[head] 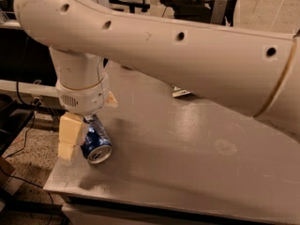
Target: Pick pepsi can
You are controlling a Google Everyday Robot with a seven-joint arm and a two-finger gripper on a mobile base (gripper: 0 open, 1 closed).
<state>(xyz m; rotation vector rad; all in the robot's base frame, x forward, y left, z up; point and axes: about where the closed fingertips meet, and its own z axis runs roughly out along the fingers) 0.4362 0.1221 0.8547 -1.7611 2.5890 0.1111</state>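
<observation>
The pepsi can point(97, 144) is blue with a silver top. It lies on its side near the front left corner of the grey table point(197, 168), top facing the front. My gripper point(88, 138) hangs from the white wrist point(82, 95) straight down over the can. One cream finger point(69, 136) stands against the can's left side. The other finger is partly visible behind the can. The jaws stand apart around the can.
My thick white arm point(187, 60) crosses the whole upper view and hides the back of the table. A corner of the green-and-white snack bag point(181, 93) shows under it. The table's left and front edges are close to the can. Cables lie on the floor at left.
</observation>
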